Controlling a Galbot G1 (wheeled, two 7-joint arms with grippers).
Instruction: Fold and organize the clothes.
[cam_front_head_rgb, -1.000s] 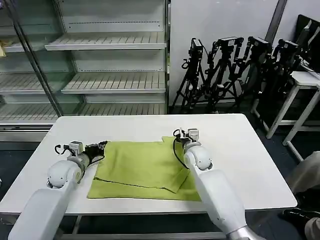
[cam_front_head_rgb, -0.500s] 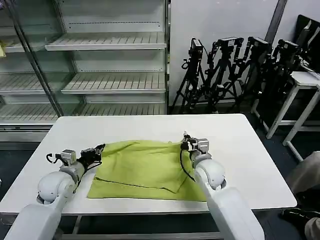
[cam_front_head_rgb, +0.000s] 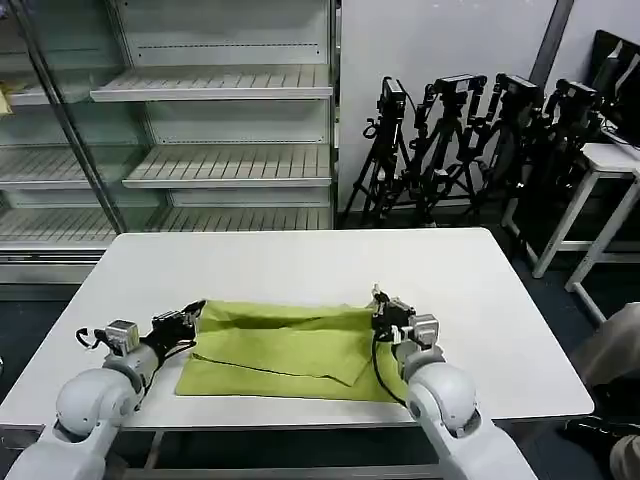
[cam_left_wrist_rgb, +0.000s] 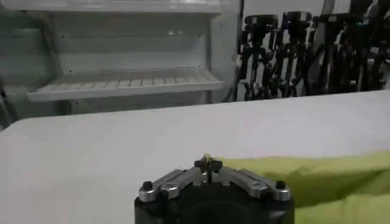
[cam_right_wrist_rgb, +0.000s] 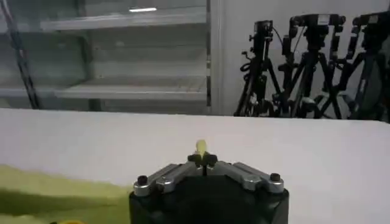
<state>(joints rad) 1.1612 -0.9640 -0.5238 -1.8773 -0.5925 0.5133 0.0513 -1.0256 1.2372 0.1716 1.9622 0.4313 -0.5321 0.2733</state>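
Note:
The clothes are one lime-green T-shirt (cam_front_head_rgb: 285, 350) lying partly folded on the white table (cam_front_head_rgb: 300, 262). Its far edge is doubled over toward me into a thick roll. My left gripper (cam_front_head_rgb: 197, 313) is shut on the shirt's far left corner, and a sliver of green (cam_left_wrist_rgb: 208, 158) pokes out between the closed fingertips. My right gripper (cam_front_head_rgb: 377, 305) is shut on the far right corner, with a green tip (cam_right_wrist_rgb: 200, 147) showing above the closed fingers. Both hold the fabric well above the table. The shirt trails off beside each gripper (cam_left_wrist_rgb: 304, 176) (cam_right_wrist_rgb: 55, 189).
Bare white table surface lies beyond the shirt and to both sides. Behind the table stand metal shelving (cam_front_head_rgb: 210, 150) and a row of black tripods (cam_front_head_rgb: 470, 140). A white side table (cam_front_head_rgb: 610, 165) sits at the far right.
Both grippers have drawn back toward me with the shirt's far edge, laying it over the near part. The shirt's visible depth has shrunk.

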